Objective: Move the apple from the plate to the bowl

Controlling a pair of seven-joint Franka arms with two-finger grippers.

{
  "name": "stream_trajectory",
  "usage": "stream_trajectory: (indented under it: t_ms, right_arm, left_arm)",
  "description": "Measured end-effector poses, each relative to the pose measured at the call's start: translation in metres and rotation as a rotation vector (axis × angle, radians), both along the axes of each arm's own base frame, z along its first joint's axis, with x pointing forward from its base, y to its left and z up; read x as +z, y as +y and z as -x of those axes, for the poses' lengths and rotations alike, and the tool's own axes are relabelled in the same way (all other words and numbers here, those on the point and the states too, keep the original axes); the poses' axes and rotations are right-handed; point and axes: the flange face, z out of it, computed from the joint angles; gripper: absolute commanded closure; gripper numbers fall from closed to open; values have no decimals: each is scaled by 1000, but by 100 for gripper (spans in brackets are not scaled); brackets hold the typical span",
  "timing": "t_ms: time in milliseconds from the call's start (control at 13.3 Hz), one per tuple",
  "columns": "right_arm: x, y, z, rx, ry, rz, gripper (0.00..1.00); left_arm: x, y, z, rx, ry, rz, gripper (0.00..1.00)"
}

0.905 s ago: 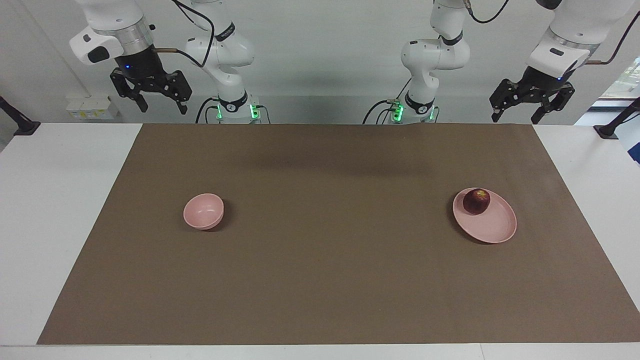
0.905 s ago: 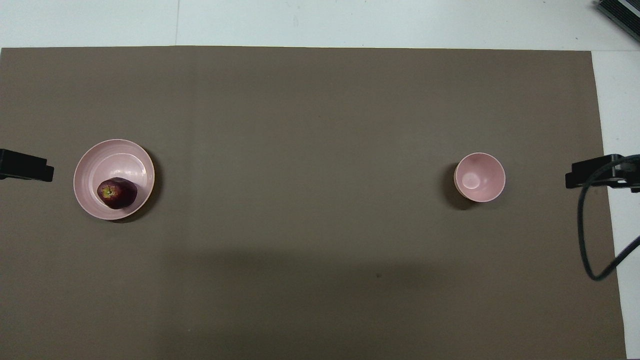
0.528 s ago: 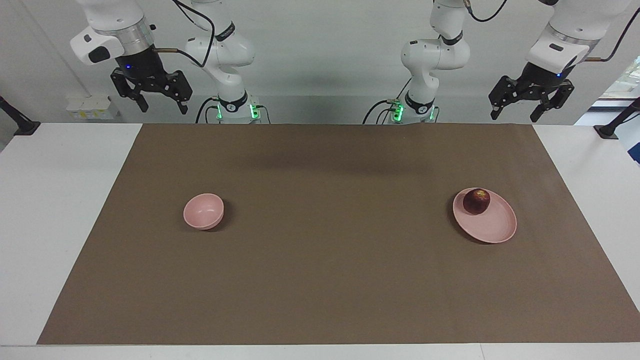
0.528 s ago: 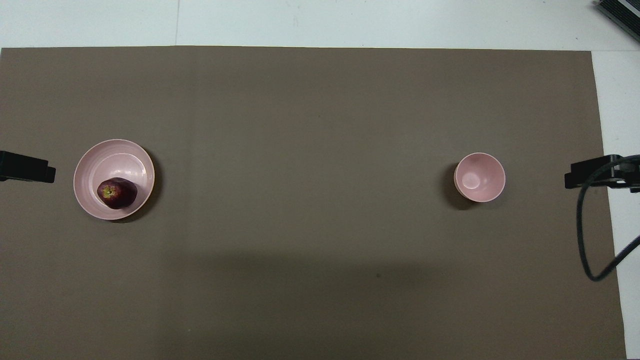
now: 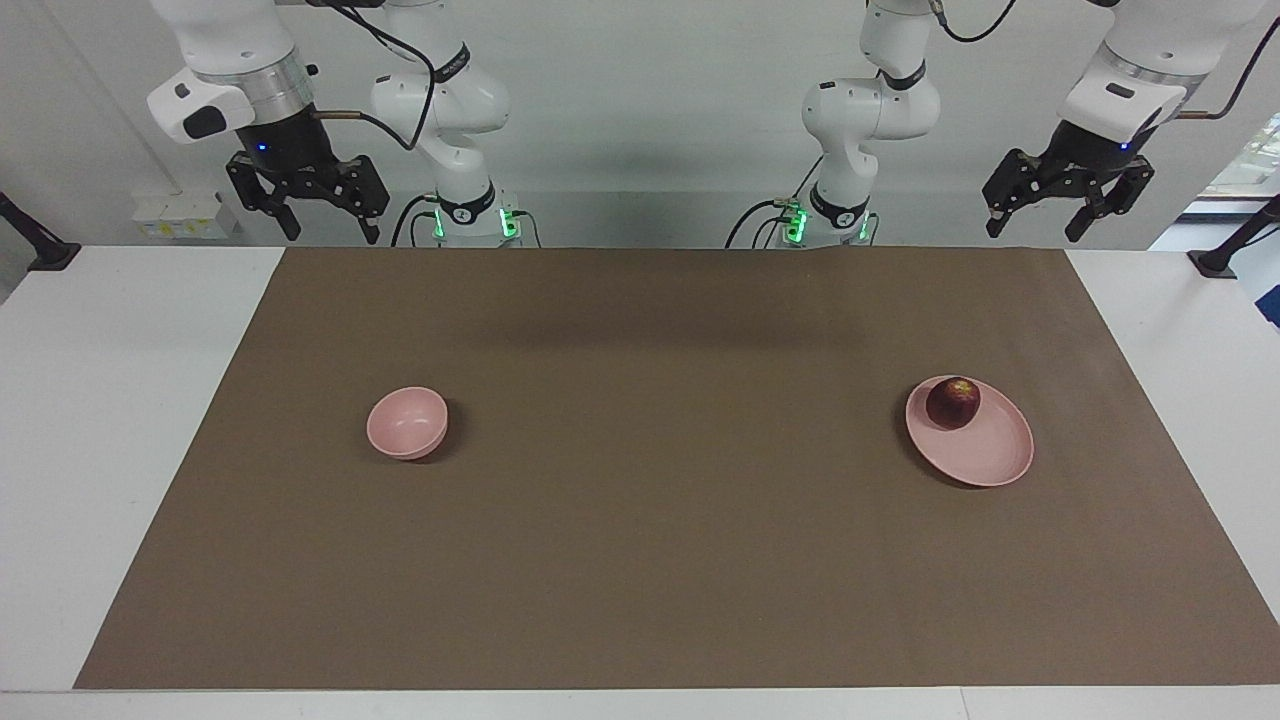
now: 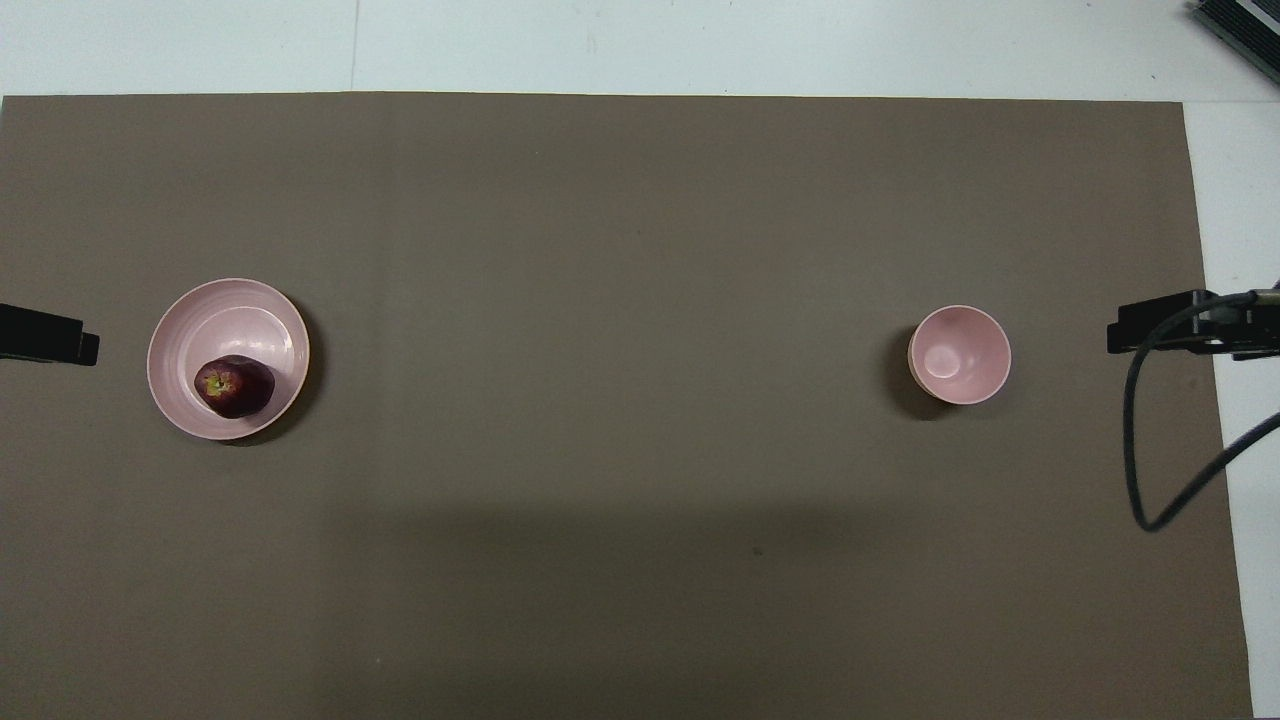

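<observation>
The apple (image 5: 952, 402) sits on the plate (image 5: 985, 455), on the part of it nearest the robots, its paler yellowish patch turned upward; in the overhead view the apple (image 6: 234, 386) lies against the plate's (image 6: 262, 312) low rim on that same side. The plate rests on the brown mat (image 5: 660, 520) toward the left arm's end of the bench (image 5: 90, 430). The bowl (image 5: 407, 422) stands well apart from it toward the right arm's end, about as far from the robots as the plate, upright and with nothing in it, as the overhead view of the bowl (image 6: 959, 354) shows. The left pincer (image 5: 1066, 218) hangs high over the mat's edge at the left arm's end, about midway along it, its fingers spread apart and holding nothing. The right pincer (image 5: 316, 215) hangs high over the mat's edge at the right arm's end, about midway along it, likewise released and empty. Neither pincer is near the apple, plate or bowl.
</observation>
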Motion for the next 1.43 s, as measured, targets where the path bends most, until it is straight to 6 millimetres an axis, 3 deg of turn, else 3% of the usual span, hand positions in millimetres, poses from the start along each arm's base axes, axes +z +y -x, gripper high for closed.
stream_trajectory:
  t_ms: [754,1055,1432]
  right_arm:
    - [-54,33,-36,41,-27,-66,0]
    - [-65,39,-46,27,-33,-119,0]
    - [-79,72,-48,-35,-4,-183,0]
  left_arm:
    - [-7,1,-3,-13,-9,0,0]
    - [-50,14,-16,-77,-18,-4,0]
    - [-132,34,-30,-63,-69,-8,0]
